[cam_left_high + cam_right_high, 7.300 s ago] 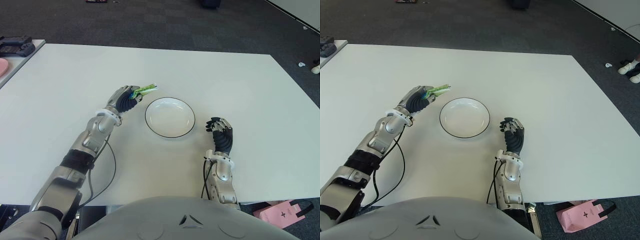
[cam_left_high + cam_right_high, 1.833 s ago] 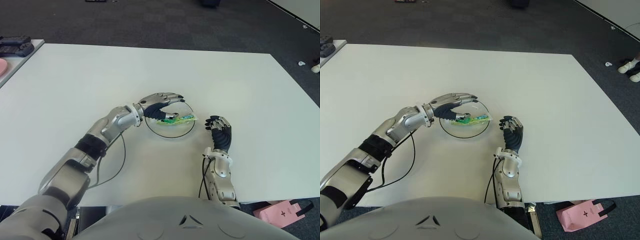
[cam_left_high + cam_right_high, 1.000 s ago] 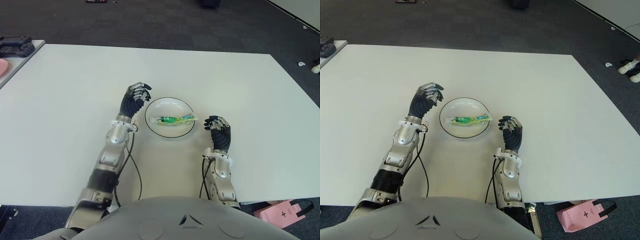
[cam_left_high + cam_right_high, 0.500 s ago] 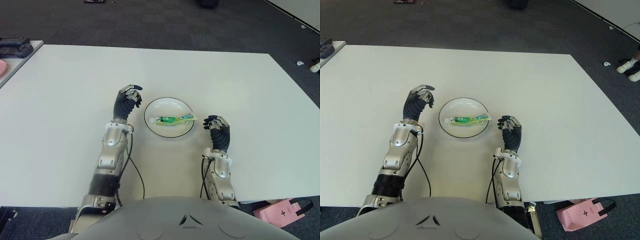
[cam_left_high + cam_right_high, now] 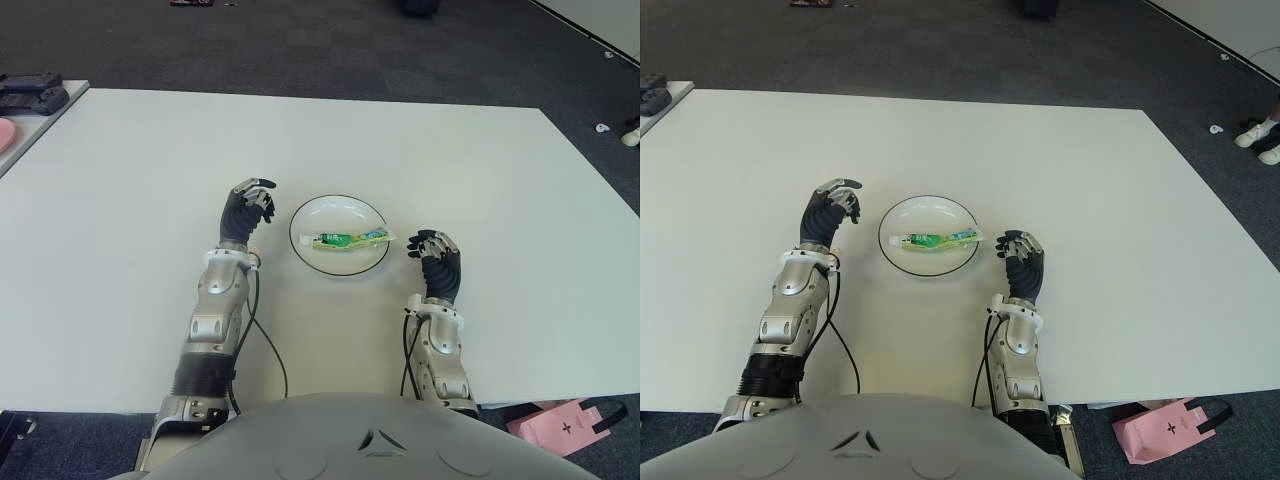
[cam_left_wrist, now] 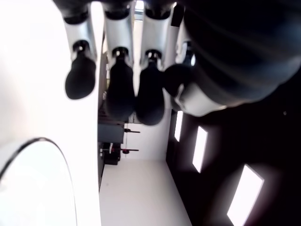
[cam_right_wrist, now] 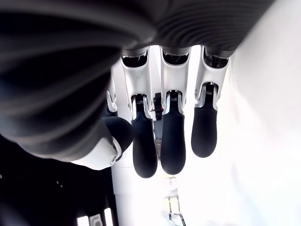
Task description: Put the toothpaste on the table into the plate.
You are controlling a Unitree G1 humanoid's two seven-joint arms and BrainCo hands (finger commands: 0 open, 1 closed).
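Note:
A green and white toothpaste tube (image 5: 350, 239) lies flat inside the white, black-rimmed plate (image 5: 334, 214) at the middle of the table, with its tail end on the plate's right rim. My left hand (image 5: 247, 205) is just left of the plate, fingers loosely bent and nothing in them; its wrist view shows the bare fingertips (image 6: 120, 96) and the plate's edge (image 6: 55, 154). On the plate's right side, my right hand (image 5: 437, 262) stays idle, its fingers (image 7: 162, 141) relaxed and holding nothing.
The white table (image 5: 500, 180) spreads wide around the plate. A side table with dark items (image 5: 30, 92) stands at the far left. A black cable (image 5: 268, 345) trails from my left forearm. A pink bag (image 5: 560, 420) is on the floor at the near right.
My left hand carried the toothpaste from left of the plate over it, let it go inside, and drew back to the plate's left. The right hand has not moved.

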